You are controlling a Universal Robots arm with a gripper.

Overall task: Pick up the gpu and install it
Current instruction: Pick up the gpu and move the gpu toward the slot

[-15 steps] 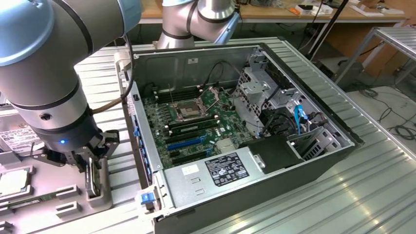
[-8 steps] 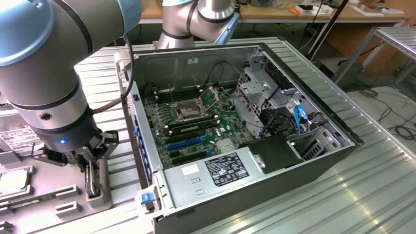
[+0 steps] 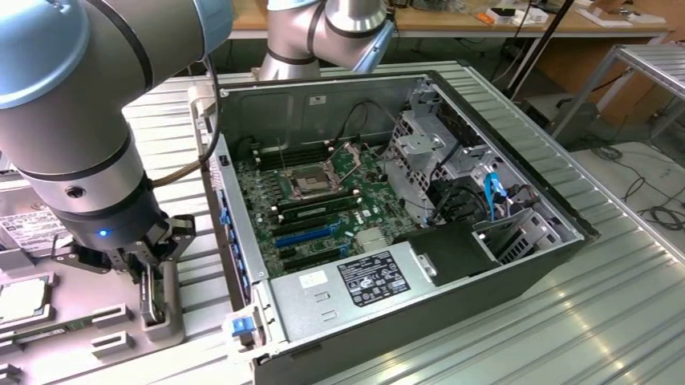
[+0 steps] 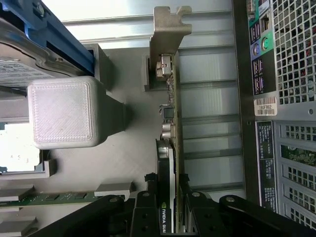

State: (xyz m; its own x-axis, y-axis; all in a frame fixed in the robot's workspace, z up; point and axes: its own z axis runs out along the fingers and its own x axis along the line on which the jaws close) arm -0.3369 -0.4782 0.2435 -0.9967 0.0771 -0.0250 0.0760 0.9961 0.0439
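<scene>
Close up at the wrist, the gripper (image 4: 170, 200) has its two black fingers (image 4: 146, 210) pressed on both flat sides of the gpu (image 4: 174, 123), pinching it. The gpu stands on its thin edge in a slot of a gray tray (image 4: 128, 163). Its silver end bracket (image 4: 167, 29) is at the end far from the fingers. A gray block (image 4: 61, 113) with round corners sits near one side of the card, and a slim green memory stick (image 4: 54, 198) lies in the same tray. On the card's other side is the back wall of the computer case (image 4: 289, 74), with little holes and ports. From the exterior view, the big arm (image 3: 75, 120) reaches down at the exterior view's left, with the gripper low in the tray. The gpu is there, outside the case and just beside it. The case lies open, and inside it are the green motherboard (image 3: 321, 192) and a silver power supply (image 3: 358, 281). It rests on a ribbed metal counter (image 3: 557, 321). Far behind is a wooden table (image 3: 450, 20).
</scene>
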